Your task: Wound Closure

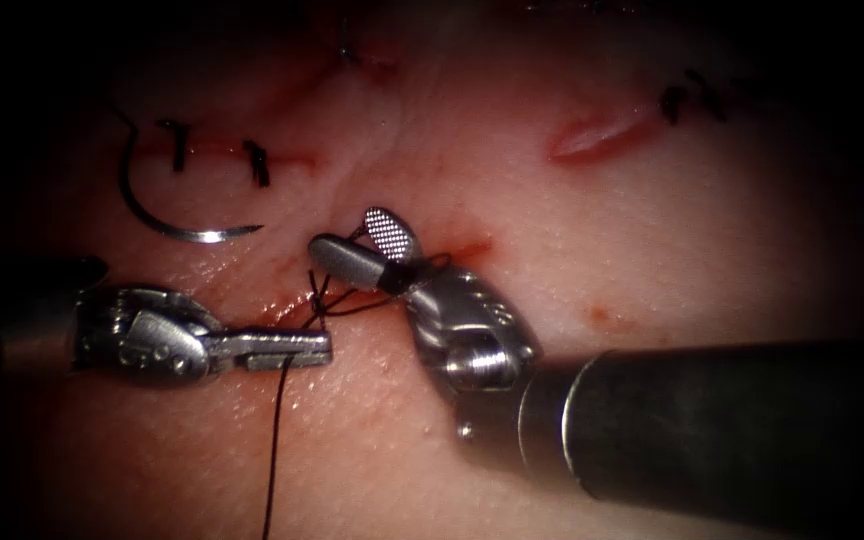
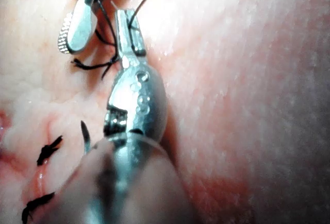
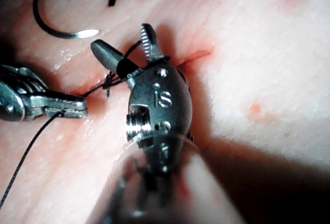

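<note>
The curved needle (image 1: 167, 225) lies free on the tissue at the left, just below two dark stitches (image 1: 257, 165), and no tool holds it; it also appears as needle (image 3: 46, 26). My left tool (image 1: 324, 348) is shut on the thread (image 1: 274, 450), which trails down toward the near edge. A knot (image 1: 319, 308) sits on the cut (image 1: 467, 247) just above its tip. My right tool (image 1: 352, 232) stands open over the cut with a strand of thread between its jaws. A turn of thread (image 3: 135, 71) lies around the base of those jaws. The left tool (image 2: 122, 18) appears close to the knot.
A second short cut (image 1: 597, 135) gapes at the upper right, with dark stitches (image 1: 674, 102) beside it. Small red spots (image 1: 602, 318) mark the tissue to the right of the tools. The right tool's thick shaft (image 1: 732, 430) covers the lower right.
</note>
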Motion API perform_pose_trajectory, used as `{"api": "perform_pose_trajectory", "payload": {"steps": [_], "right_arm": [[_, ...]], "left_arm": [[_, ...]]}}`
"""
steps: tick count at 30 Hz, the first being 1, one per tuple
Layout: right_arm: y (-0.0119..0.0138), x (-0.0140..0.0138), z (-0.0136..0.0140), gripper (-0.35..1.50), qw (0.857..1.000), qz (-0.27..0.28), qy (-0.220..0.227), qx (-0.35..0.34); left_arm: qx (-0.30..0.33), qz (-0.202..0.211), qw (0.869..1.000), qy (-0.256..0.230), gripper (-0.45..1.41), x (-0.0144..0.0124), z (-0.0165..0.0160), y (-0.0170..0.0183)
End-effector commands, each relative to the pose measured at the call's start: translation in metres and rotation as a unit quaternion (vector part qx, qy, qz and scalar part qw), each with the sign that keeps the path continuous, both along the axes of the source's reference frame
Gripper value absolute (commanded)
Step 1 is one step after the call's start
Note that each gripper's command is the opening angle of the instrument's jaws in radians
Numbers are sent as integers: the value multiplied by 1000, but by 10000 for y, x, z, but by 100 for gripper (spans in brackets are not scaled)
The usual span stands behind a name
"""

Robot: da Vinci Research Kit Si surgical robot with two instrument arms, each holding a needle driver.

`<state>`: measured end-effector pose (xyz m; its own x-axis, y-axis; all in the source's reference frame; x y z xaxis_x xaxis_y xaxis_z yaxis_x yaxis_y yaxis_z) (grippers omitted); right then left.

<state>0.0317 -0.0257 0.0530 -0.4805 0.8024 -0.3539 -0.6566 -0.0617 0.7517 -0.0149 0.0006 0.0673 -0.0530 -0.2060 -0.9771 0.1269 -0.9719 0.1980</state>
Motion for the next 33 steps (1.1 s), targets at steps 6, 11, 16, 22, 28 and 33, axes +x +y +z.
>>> {"api": "perform_pose_trajectory", "payload": {"steps": [6, 11, 16, 22, 28, 33], "right_arm": [[5, 21, 31, 128, 999, -29, -14, 27], [-2, 26, 43, 128, 998, -42, -32, 44], [-1, 27, 43, 128, 998, -36, -39, 44], [-4, 24, 38, 128, 994, -53, -73, 59], [-10, 15, 23, 126, 993, -37, -92, 67], [-14, 10, 23, 126, 992, -33, -95, 71]], "left_arm": [[-1, 7, 1000, -3, -45, -10, 4, -2], [0, 15, 1000, -4, -45, -14, 2, -4], [-1, 20, 1000, -7, -45, -14, -1, -6], [-2, 23, 1000, -8, -45, -15, -1, -9], [-3, 25, 1000, -10, -45, -16, 0, -11], [-4, 28, 1000, -10, -45, -16, -2, -13]]}}
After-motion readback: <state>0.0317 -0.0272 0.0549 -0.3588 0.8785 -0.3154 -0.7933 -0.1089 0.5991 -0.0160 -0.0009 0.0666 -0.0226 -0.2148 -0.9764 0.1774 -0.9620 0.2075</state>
